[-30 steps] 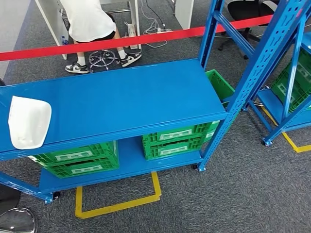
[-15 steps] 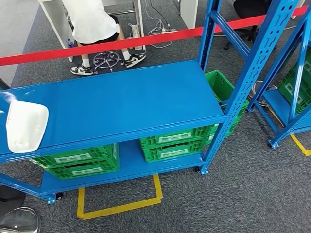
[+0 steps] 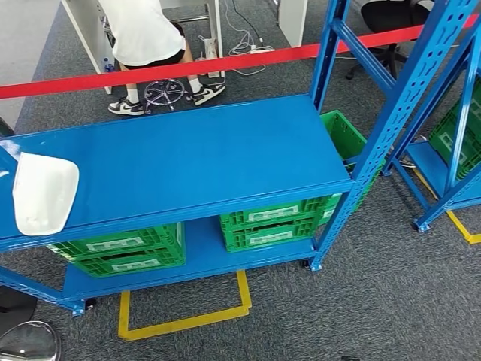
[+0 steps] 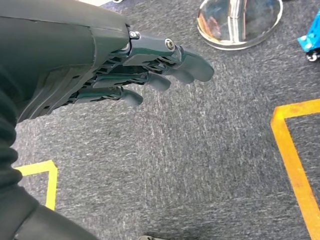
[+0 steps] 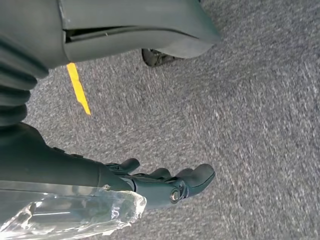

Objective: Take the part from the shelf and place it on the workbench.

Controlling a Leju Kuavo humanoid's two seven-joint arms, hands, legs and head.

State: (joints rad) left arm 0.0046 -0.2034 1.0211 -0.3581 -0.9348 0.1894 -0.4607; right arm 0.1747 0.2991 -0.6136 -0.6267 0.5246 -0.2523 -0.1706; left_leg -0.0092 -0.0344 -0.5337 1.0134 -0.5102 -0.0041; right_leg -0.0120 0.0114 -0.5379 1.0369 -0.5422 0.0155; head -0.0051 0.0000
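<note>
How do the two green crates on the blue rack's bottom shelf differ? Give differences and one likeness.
The left green crate sits under the shelf end holding the white part; the right green crate sits under the bare end. Both are green lattice crates with pale labels.

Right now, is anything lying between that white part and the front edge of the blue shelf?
Nothing visible. The white part lies on the blue shelf, near its front edge, with only bare shelf around it.

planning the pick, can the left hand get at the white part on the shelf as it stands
Probably not yet: the left hand hangs open over the carpet, while the white part lies unobstructed on the blue shelf.
</note>
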